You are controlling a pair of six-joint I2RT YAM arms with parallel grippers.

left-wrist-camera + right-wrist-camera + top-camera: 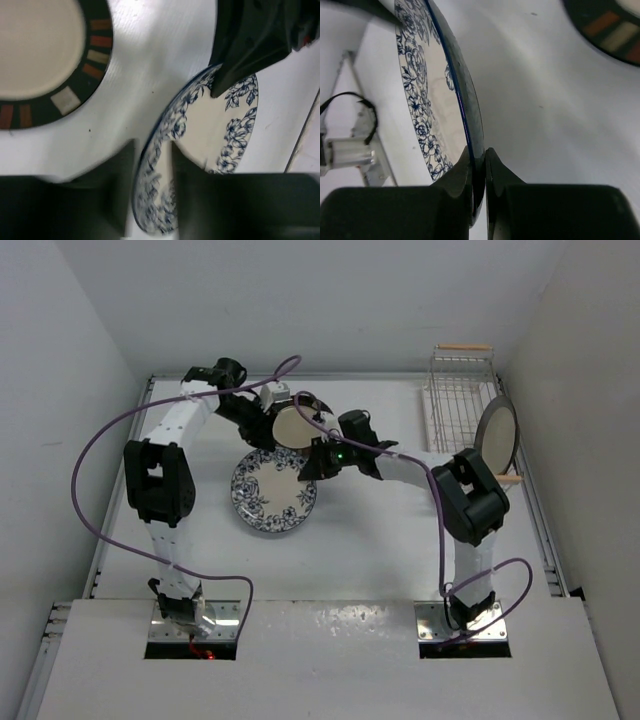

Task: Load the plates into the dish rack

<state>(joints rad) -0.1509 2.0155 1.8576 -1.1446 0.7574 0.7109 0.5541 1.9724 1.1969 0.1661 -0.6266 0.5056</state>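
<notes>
Right gripper point(479, 152) is clenched on the rim of the floral plate point(272, 495); the wrist view shows the plate edge-on, pinched between both fingers. Left gripper point(153, 145) straddles the same plate's rim with the jaws parted wider than the rim, so it looks slack, and I judge the grip is mine on the right only.

The plate sits mid-table point(380, 530), left of centre. From above its patterned face points up at the camera. The wrist views suggest it is tipped off the surface, but I can't tell how far. It is round, so it has no long axis and only the rim plane matters.

The dish rack point(455, 390) lies well to the right of and beyond my right jaws, along the table's right edge, with its long axis running near to far. My right arm is the nearer one. The dark-rimmed plate point(497, 432) stands on edge along the rack's right side.

I judge that for the next move the floral plate must swing right and turn from face-up onto its edge, landing to the left of that standing plate.

The marked plate point(40, 45) lies flat just beyond the floral one and is not held.
</notes>
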